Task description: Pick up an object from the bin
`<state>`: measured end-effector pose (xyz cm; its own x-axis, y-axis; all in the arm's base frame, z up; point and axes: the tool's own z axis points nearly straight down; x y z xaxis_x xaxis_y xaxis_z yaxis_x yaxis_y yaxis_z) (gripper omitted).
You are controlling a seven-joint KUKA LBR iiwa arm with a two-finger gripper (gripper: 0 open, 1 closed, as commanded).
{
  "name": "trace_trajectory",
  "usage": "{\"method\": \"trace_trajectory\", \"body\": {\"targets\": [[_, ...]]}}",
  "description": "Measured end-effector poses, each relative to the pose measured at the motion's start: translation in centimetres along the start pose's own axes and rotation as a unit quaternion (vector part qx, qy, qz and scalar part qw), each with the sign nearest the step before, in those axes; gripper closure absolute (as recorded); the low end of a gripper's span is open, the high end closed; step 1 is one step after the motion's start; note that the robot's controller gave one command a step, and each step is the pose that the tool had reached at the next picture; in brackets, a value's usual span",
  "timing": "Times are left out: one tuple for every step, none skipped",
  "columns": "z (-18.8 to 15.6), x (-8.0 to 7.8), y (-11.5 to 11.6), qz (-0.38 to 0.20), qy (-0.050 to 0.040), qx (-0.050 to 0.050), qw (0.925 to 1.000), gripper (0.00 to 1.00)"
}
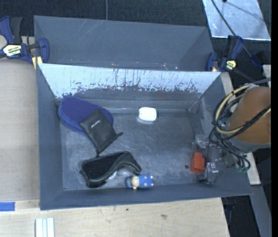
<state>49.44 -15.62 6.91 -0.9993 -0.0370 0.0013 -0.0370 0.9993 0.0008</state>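
Camera view, read from the near wall of the grey metal bin towards the far one.

Nearest, at 6 o'clock on the floor and close to the near wall, lies a small blue and white toy figure. Touching it at its 10 o'clock is a black, curved soft item, lying flat.

At 4 o'clock, in the near corner, the gripper is low over the floor. A small red block stands at the gripper's 10 o'clock, pressed close against the metal parts. Whether it sits within the jaws or merely beside them cannot be told, nor whether the jaws are apart or together, since the mechanism hides them. The block is well apart from the toy figure, with bare floor between.

Above the gripper, at 3 o'clock over the bin's wall, are the arm's orange cover and looped cables.

Farther back, at 9 to 10 o'clock, a blue pad lies flat with a black flap on top of it.

Farthest, at 12 o'clock near the foot of the far wall, a small white rounded piece lies alone.
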Motion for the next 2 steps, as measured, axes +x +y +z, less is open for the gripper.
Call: {"method": "trace_trajectory", "body": {"targets": [[0.0,-0.05,-0.02,-0.001,-0.0005,0.0,1.0,0.0],[-0.08,-0.09,0.0,-0.001,-0.0013,0.0,1.0,1.0]]}}
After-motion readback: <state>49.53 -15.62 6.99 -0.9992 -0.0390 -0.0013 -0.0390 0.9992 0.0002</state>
